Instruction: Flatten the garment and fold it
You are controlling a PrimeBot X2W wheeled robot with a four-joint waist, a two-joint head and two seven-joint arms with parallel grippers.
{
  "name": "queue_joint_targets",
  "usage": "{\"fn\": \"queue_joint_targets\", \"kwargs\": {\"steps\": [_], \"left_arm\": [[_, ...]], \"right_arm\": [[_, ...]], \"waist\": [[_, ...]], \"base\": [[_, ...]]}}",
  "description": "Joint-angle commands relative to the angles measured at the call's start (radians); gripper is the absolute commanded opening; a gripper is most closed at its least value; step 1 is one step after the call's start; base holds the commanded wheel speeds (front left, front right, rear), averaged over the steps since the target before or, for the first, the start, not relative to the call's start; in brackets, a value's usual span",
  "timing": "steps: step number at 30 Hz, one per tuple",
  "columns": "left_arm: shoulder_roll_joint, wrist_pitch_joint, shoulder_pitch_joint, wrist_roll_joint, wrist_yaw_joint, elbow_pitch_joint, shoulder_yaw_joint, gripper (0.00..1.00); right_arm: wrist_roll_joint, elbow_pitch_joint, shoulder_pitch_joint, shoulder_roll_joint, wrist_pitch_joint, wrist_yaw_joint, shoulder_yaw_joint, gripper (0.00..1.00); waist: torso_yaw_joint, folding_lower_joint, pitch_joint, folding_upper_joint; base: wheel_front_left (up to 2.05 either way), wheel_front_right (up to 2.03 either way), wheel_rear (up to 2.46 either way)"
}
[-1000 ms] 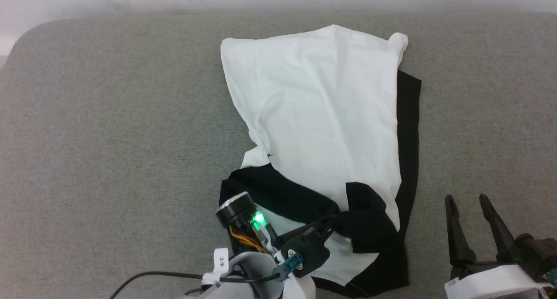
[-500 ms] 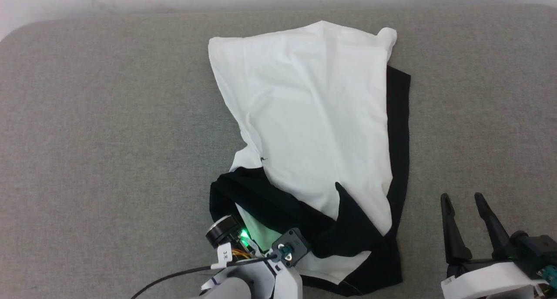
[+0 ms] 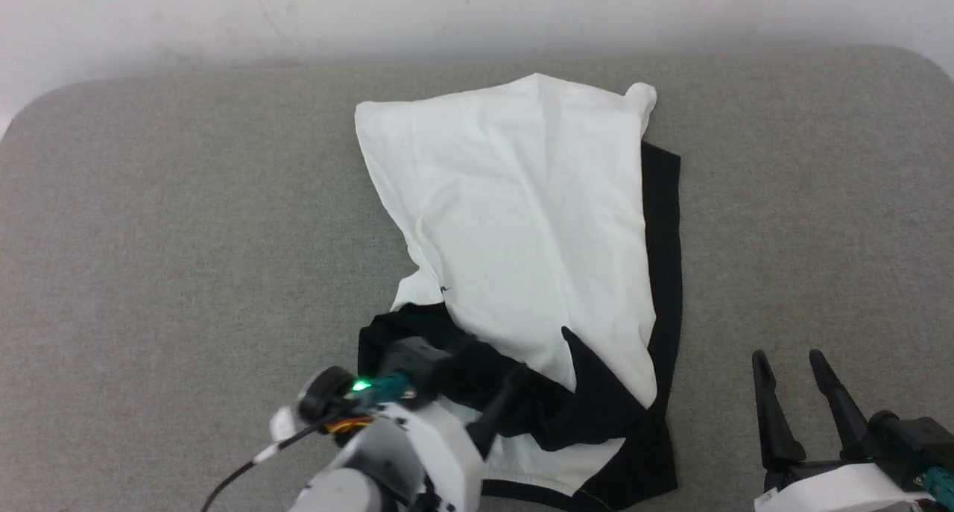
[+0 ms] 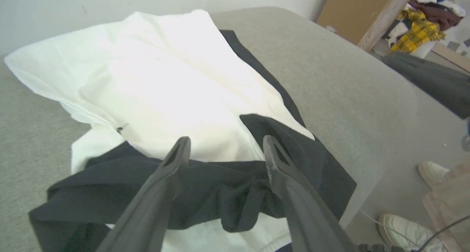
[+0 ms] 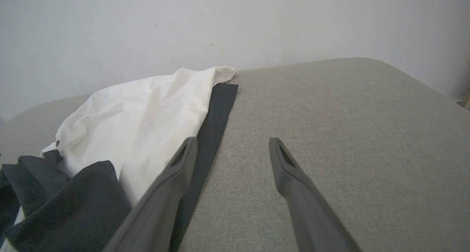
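Grey woven padding (image 3: pixel 149 236) covers the table, and the garment (image 3: pixel 522 221) lies at its middle. It should be light, limp and saggy, so I'd pinch hem corners or shoulder seams. White body rumpled, black sleeve cloth bunched at the near end, black strip along the right. My left claw (image 4: pixel 226 143) gapes, released, over that bunch; my right claw (image 3: pixel 788 357) hangs spread above bare padding.
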Motion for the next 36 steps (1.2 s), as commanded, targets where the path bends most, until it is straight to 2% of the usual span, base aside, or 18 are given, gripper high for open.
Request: {"fn": "queue_joint_targets", "kwargs": {"steps": [1,5,9,12,14,16,19,21,23,30,36], "left_arm": [[0.008,-0.008,0.019,-0.008,0.017,-0.02,0.016,1.0],[0.004,-0.138,0.103,-0.035,0.13,-0.159,0.137,1.0],[-0.016,-0.338,0.179,-0.049,0.192,-0.228,0.243,1.0],[-0.028,-0.428,0.225,-0.034,0.213,-0.25,0.307,1.0],[-0.035,-0.442,0.253,0.002,0.229,-0.259,0.358,1.0],[-0.069,-0.443,0.28,0.045,0.247,-0.301,0.434,1.0],[-0.098,-0.444,0.347,0.127,0.231,-0.336,0.501,1.0],[-0.104,-0.444,0.397,0.183,0.208,-0.339,0.52,1.0],[-0.128,-0.444,0.44,0.214,0.204,-0.344,0.537,1.0],[-0.169,-0.444,0.465,0.249,0.159,-0.348,0.591,1.0],[-0.181,-0.444,0.422,0.27,0.111,-0.338,0.602,1.0]], "right_arm": [[0.004,-0.002,0.009,0.002,0.0,-0.001,-0.001,1.0],[0.006,-0.007,0.023,0.002,0.002,-0.001,-0.005,1.0],[0.006,-0.014,0.029,0.002,0.003,-0.001,-0.007,1.0],[0.007,-0.02,0.034,0.002,0.005,-0.001,-0.011,1.0],[0.007,-0.024,0.036,0.002,0.006,-0.001,-0.011,1.0],[0.009,-0.027,0.038,0.002,0.005,-0.001,-0.013,1.0],[0.012,-0.028,0.04,0.002,0.004,-0.001,-0.014,1.0],[0.014,-0.027,0.043,0.002,0.004,-0.001,-0.014,1.0],[0.016,-0.027,0.045,0.002,0.004,-0.001,-0.017,1.0],[-0.001,-0.048,0.026,0.002,0.007,-0.001,-0.035,1.0],[-0.011,-0.11,-0.109,0.002,0.087,-0.001,-0.055,1.0]], "waist": [[-0.001,0.0001,-0.018,0.0],[0.001,0.0001,-0.038,0.0],[0.003,0.0001,-0.055,0.0],[0.004,0.0001,-0.064,0.0],[0.003,0.0001,-0.069,0.0],[0.001,0.0001,-0.072,0.0],[-0.004,0.0001,-0.076,0.0],[-0.009,0.0001,-0.078,0.0],[-0.011,0.0001,-0.079,0.0],[0.0,0.0001,-0.059,0.0],[-0.002,0.0001,-0.008,0.0]], "base": [[0.0,0.0,0.0],[0.0,0.0,0.0],[0.0,0.0,0.0],[0.0,0.0,0.0],[0.0,0.0,0.0],[0.0,0.0,0.0],[0.0,0.0,0.0],[0.0,0.0,0.0],[0.0,0.0,0.0],[0.0,0.0,0.0],[0.0,0.0,0.0]]}}
